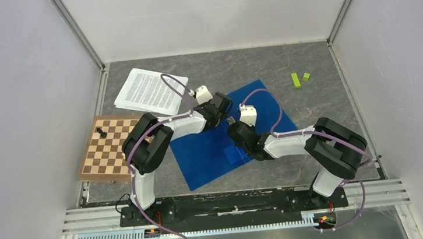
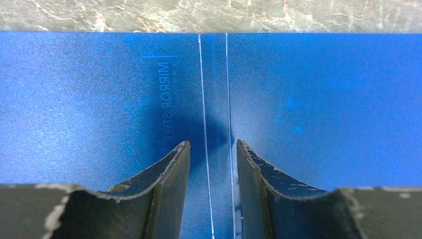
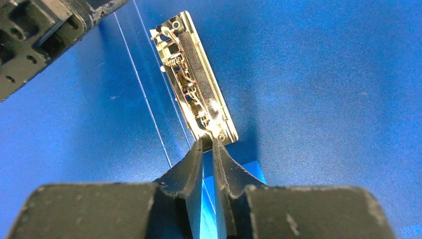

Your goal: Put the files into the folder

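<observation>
Blue plastic identified the folder (image 1: 201,155), which lay opened flat at the middle of the worktop (image 1: 324,94) with its inner faces up. The files (image 1: 148,90) sat near the far left corner, just beyond the far edge of the chessboard (image 1: 109,150) and close beside the left arm, so no sheet had yet been loaded. The left gripper (image 2: 213,162) hung low over the spine creases (image 2: 215,89) with its jaws apart and nothing between them. The right gripper (image 3: 209,149) had its jaws drawn almost together, with only a thin gap. Its tips met the near end of the metal clip (image 3: 194,74). Whether they pinched the clip's tab or merely touched it could not be determined. The step in hand appeared to be releasing the clip to receive the sheets. Correct execution called for three measures. First, the left gripper should bear down beside the spine, because the light cover would likely slide or lift under a pull. Second, the right gripper should act on the clip's near end only, moving squarely along the clip's length to avoid slipping off the polished metal. Third, the clip should be confirmed open before either arm travelled to the far left corner for the files.
</observation>
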`<state>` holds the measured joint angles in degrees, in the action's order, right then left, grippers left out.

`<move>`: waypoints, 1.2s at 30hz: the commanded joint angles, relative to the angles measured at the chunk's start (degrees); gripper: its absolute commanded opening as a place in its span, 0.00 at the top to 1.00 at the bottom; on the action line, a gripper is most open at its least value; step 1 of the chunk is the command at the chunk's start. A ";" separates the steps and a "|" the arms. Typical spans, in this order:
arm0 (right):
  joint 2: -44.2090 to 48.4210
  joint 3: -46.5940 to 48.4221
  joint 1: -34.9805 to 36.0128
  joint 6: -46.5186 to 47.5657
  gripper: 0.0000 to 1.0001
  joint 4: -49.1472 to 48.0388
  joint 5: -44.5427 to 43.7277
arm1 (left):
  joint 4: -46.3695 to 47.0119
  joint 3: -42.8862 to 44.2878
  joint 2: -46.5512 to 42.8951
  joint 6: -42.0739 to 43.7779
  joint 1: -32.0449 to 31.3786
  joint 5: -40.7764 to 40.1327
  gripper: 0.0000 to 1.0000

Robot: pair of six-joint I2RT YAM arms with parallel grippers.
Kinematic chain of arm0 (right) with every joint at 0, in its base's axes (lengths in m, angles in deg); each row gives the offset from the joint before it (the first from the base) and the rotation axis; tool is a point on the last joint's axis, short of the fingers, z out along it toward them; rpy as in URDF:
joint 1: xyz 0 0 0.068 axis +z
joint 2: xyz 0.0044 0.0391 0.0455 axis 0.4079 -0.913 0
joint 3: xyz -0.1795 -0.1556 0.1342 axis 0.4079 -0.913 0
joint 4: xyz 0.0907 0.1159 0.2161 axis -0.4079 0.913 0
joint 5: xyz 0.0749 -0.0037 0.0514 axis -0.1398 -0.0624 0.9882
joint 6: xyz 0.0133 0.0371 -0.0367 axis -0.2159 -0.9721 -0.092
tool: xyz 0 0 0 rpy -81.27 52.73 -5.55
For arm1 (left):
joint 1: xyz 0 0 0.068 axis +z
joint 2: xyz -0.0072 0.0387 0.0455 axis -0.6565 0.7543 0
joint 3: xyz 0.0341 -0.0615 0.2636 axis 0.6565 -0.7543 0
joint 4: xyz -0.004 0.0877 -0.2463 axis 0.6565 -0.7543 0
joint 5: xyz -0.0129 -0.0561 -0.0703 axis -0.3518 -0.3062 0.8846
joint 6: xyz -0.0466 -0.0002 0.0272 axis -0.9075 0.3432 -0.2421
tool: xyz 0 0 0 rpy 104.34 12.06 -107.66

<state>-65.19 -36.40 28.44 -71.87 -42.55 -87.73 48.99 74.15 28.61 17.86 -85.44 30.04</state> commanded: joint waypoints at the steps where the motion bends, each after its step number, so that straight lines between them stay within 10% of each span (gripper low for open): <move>1: -6.01 -8.15 -3.88 -1.99 0.86 12.83 14.72 | -16.01 -12.89 13.05 -5.24 -1.21 21.03 0.52; 11: -3.35 -11.05 -5.67 -1.95 0.74 13.23 16.27 | -14.25 -16.57 10.04 -7.89 -1.48 21.98 0.52; 36: 15.95 -23.76 3.39 30.24 0.88 -12.44 27.51 | -35.01 -6.83 -7.56 -4.29 2.96 8.63 0.32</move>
<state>-50.99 -56.11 31.85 -47.94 -64.32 -63.41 34.50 69.21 17.90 6.45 -87.19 42.41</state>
